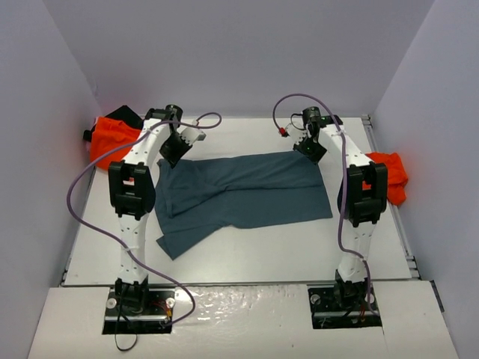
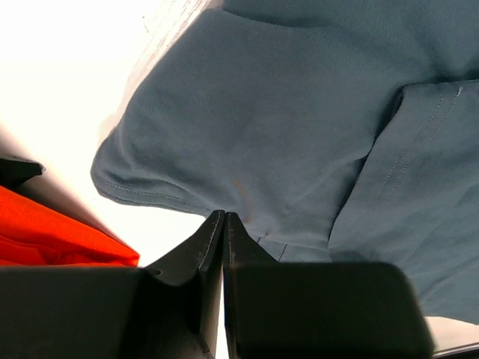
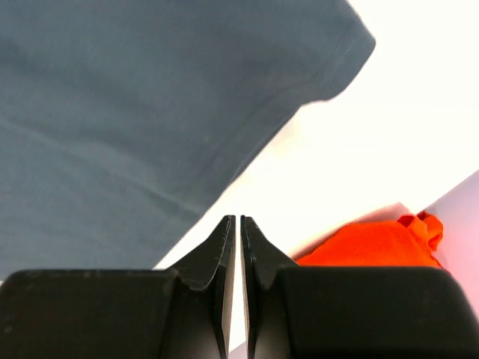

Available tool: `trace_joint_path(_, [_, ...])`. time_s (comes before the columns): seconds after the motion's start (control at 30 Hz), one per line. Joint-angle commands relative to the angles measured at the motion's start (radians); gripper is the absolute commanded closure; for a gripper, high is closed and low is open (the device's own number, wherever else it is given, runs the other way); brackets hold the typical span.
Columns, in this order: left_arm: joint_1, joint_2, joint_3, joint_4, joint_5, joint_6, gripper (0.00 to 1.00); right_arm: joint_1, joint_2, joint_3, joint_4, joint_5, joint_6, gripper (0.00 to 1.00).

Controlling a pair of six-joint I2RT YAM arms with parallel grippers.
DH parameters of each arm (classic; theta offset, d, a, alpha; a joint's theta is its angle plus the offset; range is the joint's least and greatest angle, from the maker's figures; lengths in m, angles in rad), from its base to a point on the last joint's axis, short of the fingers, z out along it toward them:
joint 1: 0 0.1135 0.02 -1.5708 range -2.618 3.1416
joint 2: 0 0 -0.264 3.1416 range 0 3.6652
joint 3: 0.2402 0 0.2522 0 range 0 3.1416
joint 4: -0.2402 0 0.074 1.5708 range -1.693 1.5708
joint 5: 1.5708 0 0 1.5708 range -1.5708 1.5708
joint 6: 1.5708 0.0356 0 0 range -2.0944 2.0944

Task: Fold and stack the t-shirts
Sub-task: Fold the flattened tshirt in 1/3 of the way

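Soft slate-blue t-shirt [image 1: 239, 196] lies creased, roughly rectangular.

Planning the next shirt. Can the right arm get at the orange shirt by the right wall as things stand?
Probably yes. The orange shirt lies uncovered at the right edge of the table, close beside the right arm. The right gripper is shut near the blue shirt, so it must open first.

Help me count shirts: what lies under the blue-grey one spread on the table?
Only white table shows around the slate-blue t-shirt. Whatever lies beneath is covered; the cloth lies fairly flat, so probably nothing.
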Motion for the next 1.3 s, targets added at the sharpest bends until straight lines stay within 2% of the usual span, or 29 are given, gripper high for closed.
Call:
trace_joint_path(0.0, [0.008, -0.088, -0.001, -0.002, 0.027, -0.007, 1.00, 0.001, -0.088, -0.051, -0.055, -0.016, -0.025, 0.95])
trace_joint_path(0.17, [0.009, -0.220, -0.108, 0.039, 0.067, -0.003, 1.00, -0.009, -0.116, -0.024, -0.044, -0.092, -0.012, 0.88])
trace_joint_path(0.27, [0.009, -0.273, -0.133, -0.034, 0.136, 0.030, 1.00, 0.014, -0.082, 0.012, -0.075, -0.094, 0.017, 0.85])
trace_joint_path(0.43, [0.007, -0.423, -0.298, -0.099, 0.185, 0.126, 1.00, 0.028, -0.150, -0.120, -0.088, -0.109, -0.019, 0.79])
trace_joint_path(0.5, [0.009, -0.517, -0.403, -0.103, 0.174, 0.161, 1.00, 0.023, -0.209, -0.162, -0.087, -0.130, -0.018, 0.78])
trace_joint_path(0.63, [0.009, -0.635, -0.507, -0.117, 0.148, 0.190, 1.00, 0.023, -0.292, -0.273, -0.088, -0.195, -0.022, 0.75])
trace_joint_path(0.8, [0.001, -0.726, -0.660, -0.114, 0.121, 0.202, 1.00, 0.034, -0.337, -0.344, -0.081, -0.249, 0.004, 0.72])
trace_joint_path(1.0, [-0.051, -0.843, -0.812, -0.083, 0.066, 0.193, 1.00, 0.153, -0.369, -0.382, -0.071, -0.278, 0.047, 0.73])
trace_joint_path(1.07, [-0.070, -0.896, -0.869, -0.084, 0.066, 0.192, 1.00, 0.212, -0.369, -0.374, -0.061, -0.276, 0.075, 0.70])
trace_joint_path(1.17, [-0.081, -0.934, -0.917, -0.113, 0.075, 0.189, 1.00, 0.288, -0.362, -0.367, -0.045, -0.242, 0.094, 0.70])
trace_joint_path(1.27, [-0.100, -0.972, -0.962, -0.127, 0.097, 0.184, 1.00, 0.307, -0.349, -0.366, -0.005, -0.200, 0.135, 0.69])
